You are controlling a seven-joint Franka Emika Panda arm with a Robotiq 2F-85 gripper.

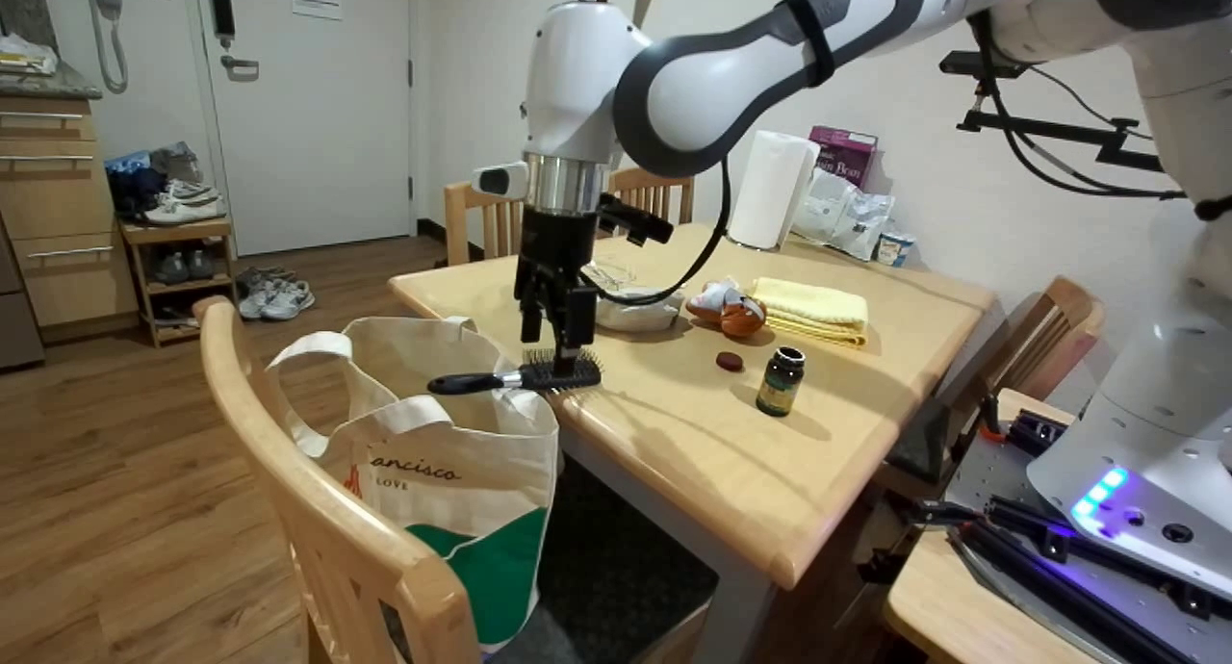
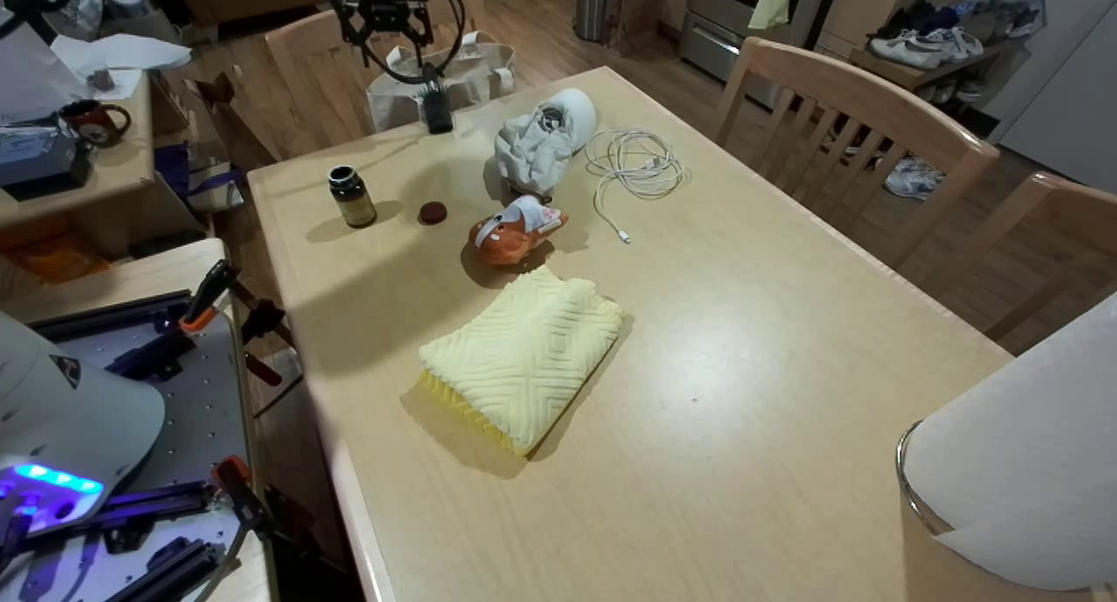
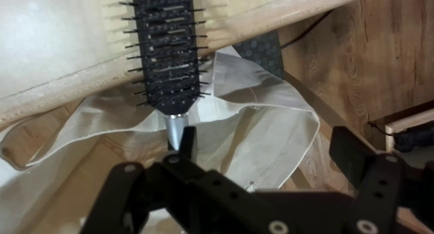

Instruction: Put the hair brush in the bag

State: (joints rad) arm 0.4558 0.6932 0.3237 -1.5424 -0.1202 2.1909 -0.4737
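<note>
The black hair brush (image 1: 568, 375) lies bristles up at the table's edge in an exterior view, its handle sticking out over the bag. It also shows in an exterior view (image 2: 438, 113) and in the wrist view (image 3: 169, 54). The cream tote bag (image 1: 481, 462) hangs open beside the table edge, by a chair; its open mouth fills the middle of the wrist view (image 3: 271, 132). My gripper (image 1: 551, 346) is low over the brush. In the wrist view my gripper (image 3: 264, 145) has its fingers wide apart with nothing between them. The brush's neck is beside the left finger, which hides the handle.
A wooden chair back (image 1: 322, 462) stands in front of the bag. On the table (image 1: 664, 433) are a dark bottle (image 1: 780, 385), its red cap (image 1: 730, 361), an orange toy (image 1: 736, 316), a yellow cloth (image 1: 808, 308), a white cloth item (image 2: 532, 148), a cable (image 2: 646, 166) and a paper roll (image 1: 770, 188).
</note>
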